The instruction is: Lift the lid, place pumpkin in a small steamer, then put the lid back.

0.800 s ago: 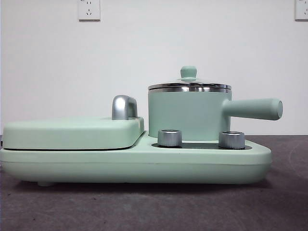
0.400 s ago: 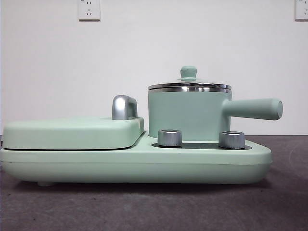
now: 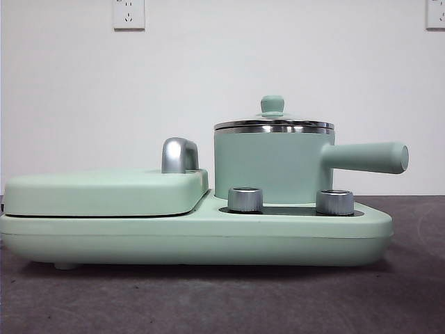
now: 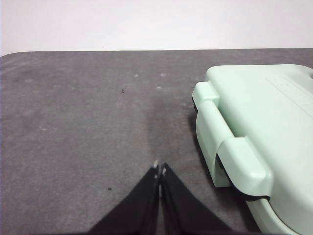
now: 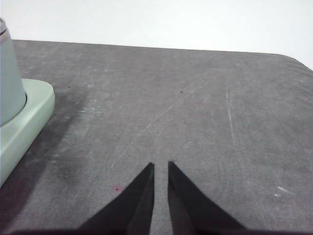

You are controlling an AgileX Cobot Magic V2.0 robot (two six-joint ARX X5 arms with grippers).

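- Front view: the small steamer (image 3: 272, 165) stands upright on the right half of the mint-green cooker base (image 3: 195, 236), its long side handle (image 3: 365, 157) pointing right. The lid (image 3: 273, 123) sits flat on the steamer's steel rim, with its green knob (image 3: 272, 104) on top. Two steel dials (image 3: 245, 199) stand on the base just in front of the steamer. The broad griddle cover (image 3: 104, 192) lies closed on the left half, with a steel handle at its right end. Neither of my end effectors shows here, and I see no pumpkin in this view. The base rests on the dark grey counter (image 3: 222, 299), with a white wall (image 3: 69, 97) and a socket (image 3: 128, 13) behind.
- Left wrist view: my left end effector (image 4: 160, 171) hangs over bare counter (image 4: 78, 122), its two black jaws pressed together at the tips and holding nothing. The griddle cover (image 4: 269, 127) lies ahead of it and off to one side, near but not touching, showing its corner hinge lugs (image 4: 242, 161). The steamer and lid are out of this view.
- Right wrist view: my right end effector (image 5: 160, 169) hangs over bare counter (image 5: 195, 107), its jaws a narrow slit apart and holding nothing. Ahead and well off to one side I see the end of the cooker base (image 5: 27, 117) with the steamer's green wall (image 5: 9, 78) rising from it at the picture's edge. Neither is touching my jaws. Faint scratches mark the counter ahead of the tips.
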